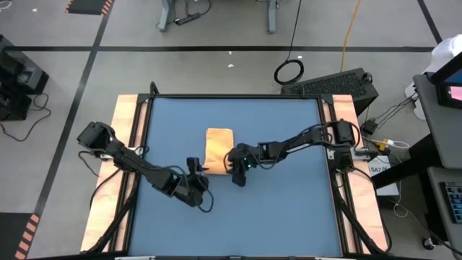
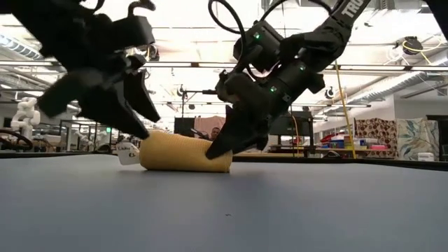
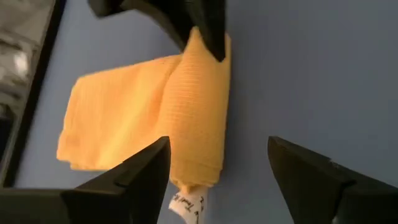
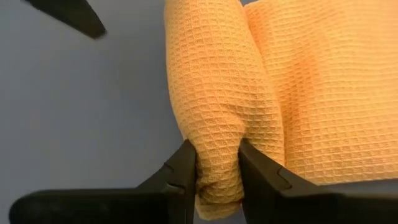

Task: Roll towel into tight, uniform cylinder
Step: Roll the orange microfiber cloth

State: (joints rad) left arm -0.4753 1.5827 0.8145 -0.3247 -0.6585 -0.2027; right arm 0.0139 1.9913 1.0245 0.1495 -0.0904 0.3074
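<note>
Blue table (image 1: 289, 209), wood-edged, cables and a dark box-like unit beyond its far side. Near its middle, orange-yellow towel (image 1: 219, 148), partly rolled: a thick roll along the near edge, flat remainder stretching away behind. Right gripper (image 4: 217, 163) at one end of the roll, jaws pinching the fabric. Left gripper (image 3: 217, 168) just short of the other end, jaws spread wide, gripping nothing. Small white tag (image 3: 188, 205) sticking out there, lettering too small to read.
</note>
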